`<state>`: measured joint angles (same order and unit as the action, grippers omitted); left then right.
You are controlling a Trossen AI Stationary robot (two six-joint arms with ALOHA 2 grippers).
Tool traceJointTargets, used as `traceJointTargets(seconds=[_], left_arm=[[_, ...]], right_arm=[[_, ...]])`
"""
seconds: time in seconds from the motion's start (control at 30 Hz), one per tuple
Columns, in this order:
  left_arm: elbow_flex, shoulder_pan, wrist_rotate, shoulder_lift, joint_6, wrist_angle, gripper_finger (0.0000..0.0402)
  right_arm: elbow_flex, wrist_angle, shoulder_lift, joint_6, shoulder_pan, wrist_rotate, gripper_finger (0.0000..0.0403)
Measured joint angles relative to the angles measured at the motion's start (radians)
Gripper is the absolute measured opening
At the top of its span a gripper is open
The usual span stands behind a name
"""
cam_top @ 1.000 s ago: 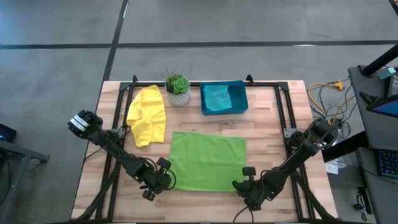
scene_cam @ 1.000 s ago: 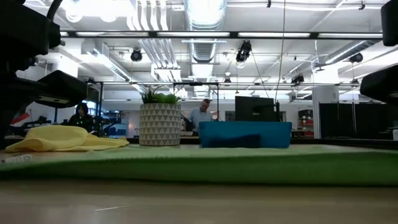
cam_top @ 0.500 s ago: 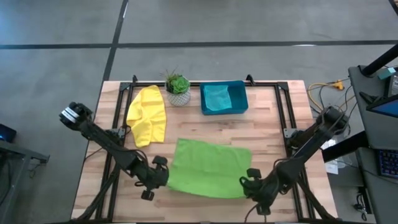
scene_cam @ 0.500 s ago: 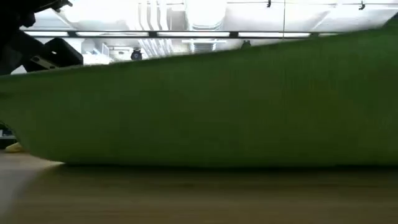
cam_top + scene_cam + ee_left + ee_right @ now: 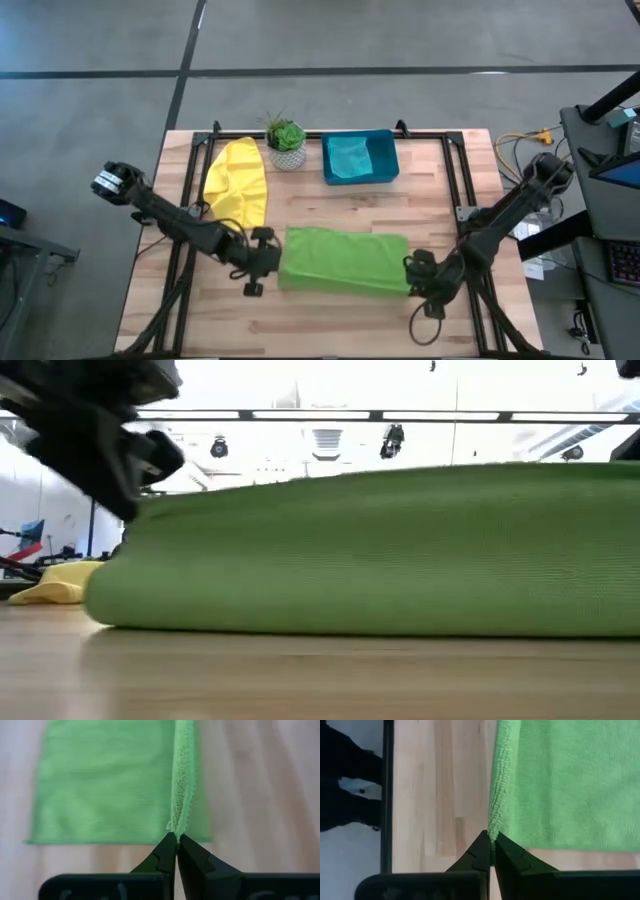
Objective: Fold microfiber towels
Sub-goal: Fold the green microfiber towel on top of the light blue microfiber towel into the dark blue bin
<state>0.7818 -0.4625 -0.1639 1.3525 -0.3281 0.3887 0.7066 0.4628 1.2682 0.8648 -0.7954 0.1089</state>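
While both arms carry its near edge over the middle of the table point(image 5: 430, 205), the light green towel point(image 5: 343, 261) sags limp and light, best held at corners, where the left gripper point(image 5: 177, 841) and right gripper point(image 5: 491, 840) pinch tight.

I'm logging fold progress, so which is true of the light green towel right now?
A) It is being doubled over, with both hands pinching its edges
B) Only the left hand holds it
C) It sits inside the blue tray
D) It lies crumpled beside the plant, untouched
A: the light green towel is being doubled over, with the left hand and right hand each shut on an edge.
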Motion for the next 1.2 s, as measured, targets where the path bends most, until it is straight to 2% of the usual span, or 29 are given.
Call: traceJointTargets(seconds=[0.3, 0.53, 0.7, 1.2], left_arm=[[0.000, 0.197, 0.031, 0.003, 0.109, -0.009, 0.0000], [0.000, 0.291, 0.036, 0.003, 0.161, -0.012, 0.0000], [-0.002, 0.321, 0.057, 0.009, 0.186, -0.011, 0.0000], [-0.002, 0.332, 0.060, 0.117, 0.186, -0.037, 0.0000]], right_arm=[[-0.144, 0.006, -0.208, -0.019, 0.097, -0.011, 0.0009], [-0.208, 0.005, -0.272, -0.098, 0.231, -0.062, 0.0009], [-0.221, 0.004, -0.268, -0.161, 0.315, -0.116, 0.0009], [-0.229, 0.050, -0.246, -0.302, 0.526, -0.135, 0.0009]])
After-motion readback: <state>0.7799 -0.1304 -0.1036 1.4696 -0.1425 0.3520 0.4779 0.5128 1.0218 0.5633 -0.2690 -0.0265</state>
